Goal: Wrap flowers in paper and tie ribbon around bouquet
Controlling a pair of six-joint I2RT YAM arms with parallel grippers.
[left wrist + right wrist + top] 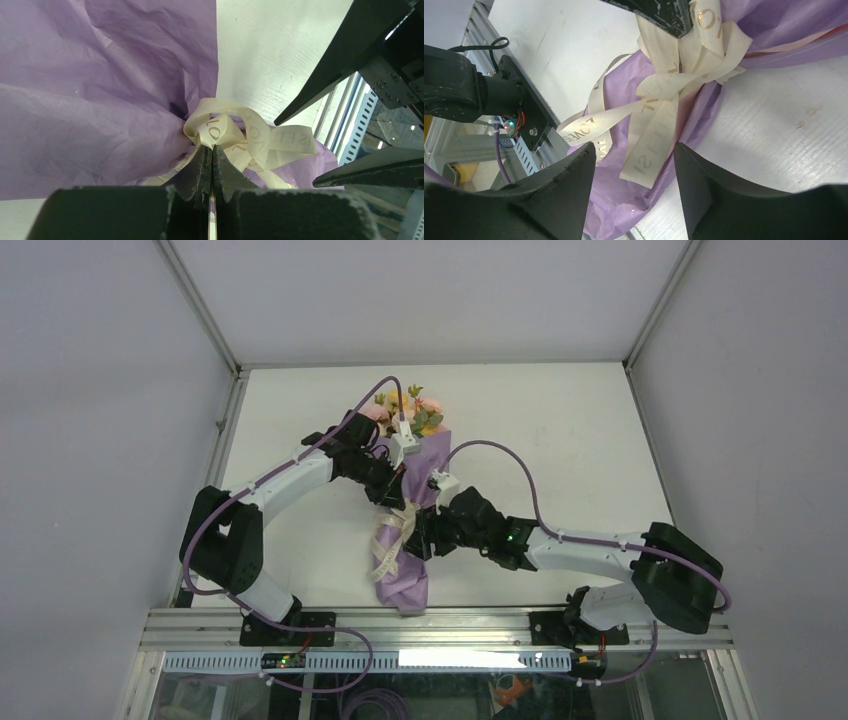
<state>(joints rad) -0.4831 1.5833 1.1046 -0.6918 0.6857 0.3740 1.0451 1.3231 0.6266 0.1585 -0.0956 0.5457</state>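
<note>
Seen from above, the left arm [290, 475] rises from its base at the near left corner of the white table [560, 440]. It folds at the elbow and reaches right and away toward the middle. Its wrist tilts down over the narrow waist of the bouquet [418, 472].

In the left wrist view, the left gripper [211, 150] has its two dark fingers pressed flat together with no gap between them. The tips sit right at the knot of the cream ribbon [260, 140]. A loop with gold lettering runs into the seam between the tips, so the gripper appears pinched on that strand.

The bouquet lies on the table at the centre, between the two arms. The flowers [405, 410], yellow, pink and orange with green leaves, point to the far side. The crinkled lilac paper [100, 100] is wrapped around the stems. It narrows where the ribbon cinches it, then flares again toward the near edge, ending over the metal rail [440, 625]. The ribbon is knotted at the waist, and its loose tails trail over the lower part of the paper.

The right arm [580, 545] comes from its base at the near right corner. It lies low and stretches left, with its wrist level with the ribbon. In the right wrist view, the right gripper [634, 147] has its fingers [574, 185] spread well apart. Two ribbon tails hang in the space between them. The fingers close on nothing, and no contact with either tail is visible.
</note>
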